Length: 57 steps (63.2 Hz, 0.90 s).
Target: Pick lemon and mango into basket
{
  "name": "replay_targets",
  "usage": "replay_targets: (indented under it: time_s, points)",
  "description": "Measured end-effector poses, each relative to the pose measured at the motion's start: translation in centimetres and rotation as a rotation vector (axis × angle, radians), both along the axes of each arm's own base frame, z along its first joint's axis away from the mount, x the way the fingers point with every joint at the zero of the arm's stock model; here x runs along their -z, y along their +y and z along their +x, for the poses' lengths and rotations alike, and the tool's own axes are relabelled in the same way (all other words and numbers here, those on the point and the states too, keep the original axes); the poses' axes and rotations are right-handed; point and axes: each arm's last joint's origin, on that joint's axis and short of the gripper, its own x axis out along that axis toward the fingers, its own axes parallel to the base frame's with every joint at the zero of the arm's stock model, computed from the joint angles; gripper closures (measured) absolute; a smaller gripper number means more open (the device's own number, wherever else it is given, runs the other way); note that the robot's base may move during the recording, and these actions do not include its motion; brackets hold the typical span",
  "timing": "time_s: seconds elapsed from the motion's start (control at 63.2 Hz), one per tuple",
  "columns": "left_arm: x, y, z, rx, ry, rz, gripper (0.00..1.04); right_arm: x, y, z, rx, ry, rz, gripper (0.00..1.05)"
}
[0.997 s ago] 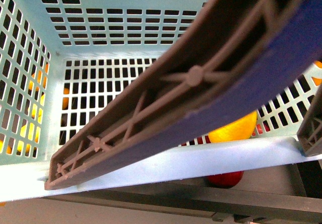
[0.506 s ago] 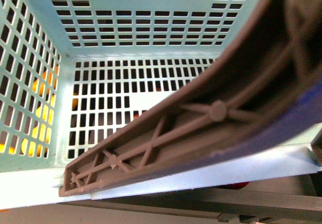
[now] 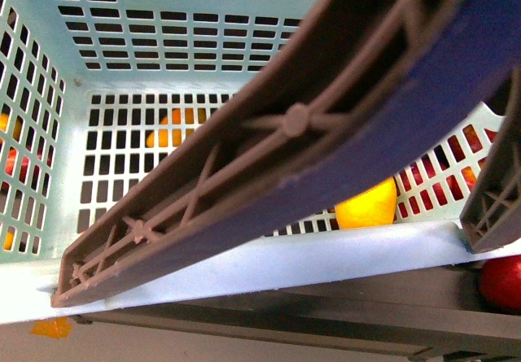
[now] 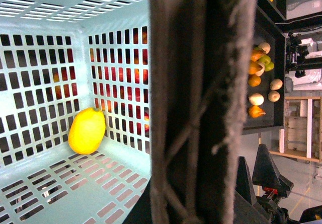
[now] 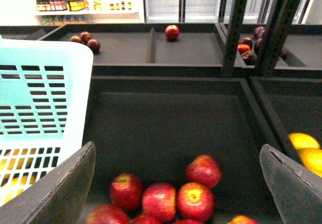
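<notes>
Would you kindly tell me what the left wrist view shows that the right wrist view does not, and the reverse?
Only the left wrist view: the inside of the basket, a yellow fruit lying on its floor against a wall, and the brown handle close to the lens. Only the right wrist view: the open right gripper, empty, facing a dark bin holding red apples. Both share the teal basket, which the right wrist view sees from outside.

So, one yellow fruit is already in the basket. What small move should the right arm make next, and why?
Probably shift the right gripper sideways toward the yellow fruits in the neighbouring compartment. It is open and empty, and only red apples lie below it now.
</notes>
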Motion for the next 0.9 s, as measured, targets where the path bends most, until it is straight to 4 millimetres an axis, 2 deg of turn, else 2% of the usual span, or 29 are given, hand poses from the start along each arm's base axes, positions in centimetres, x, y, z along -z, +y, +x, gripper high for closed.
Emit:
replay_targets:
  time_s: [0.902]
  points:
    - [0.08, 0.02, -0.01, 0.002, 0.005, -0.002, 1.0, 0.02, 0.01, -0.01, -0.004, 0.0, 0.0, 0.09]
